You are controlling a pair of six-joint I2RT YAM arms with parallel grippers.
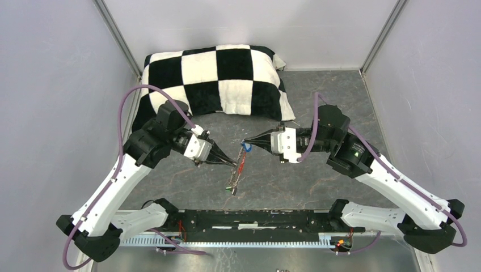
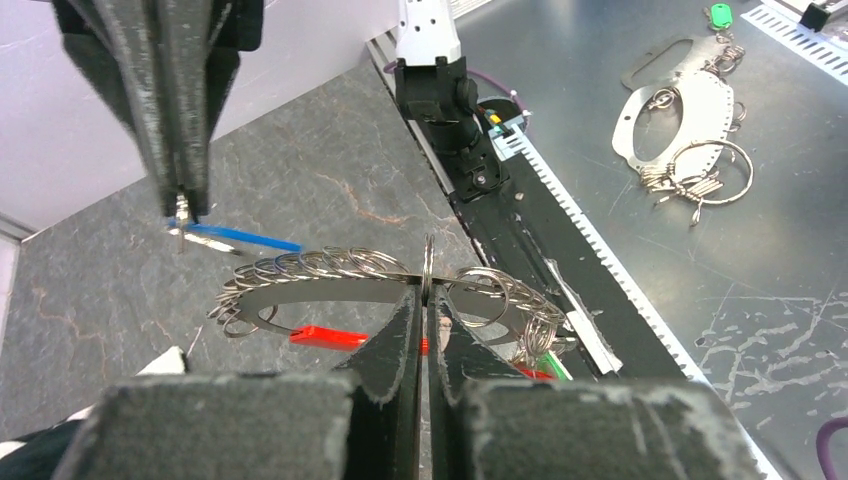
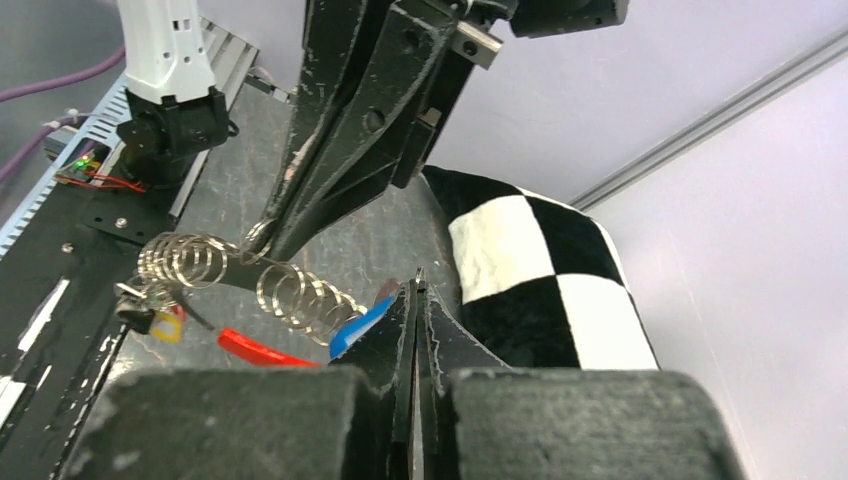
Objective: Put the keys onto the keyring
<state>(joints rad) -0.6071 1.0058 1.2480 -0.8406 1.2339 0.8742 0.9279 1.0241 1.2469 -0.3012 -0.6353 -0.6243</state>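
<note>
Left gripper was clamped on the keyring, held above the middle of the table with its long axis running from near edge to far edge, while the blue key (pinched in the closed right gripper) was held just beside its far end.

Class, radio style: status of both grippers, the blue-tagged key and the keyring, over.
Left gripper shut on silvery beaded metal keyring. Right gripper shut on small blue-tagged key. Part of the keyring between them.
</note>
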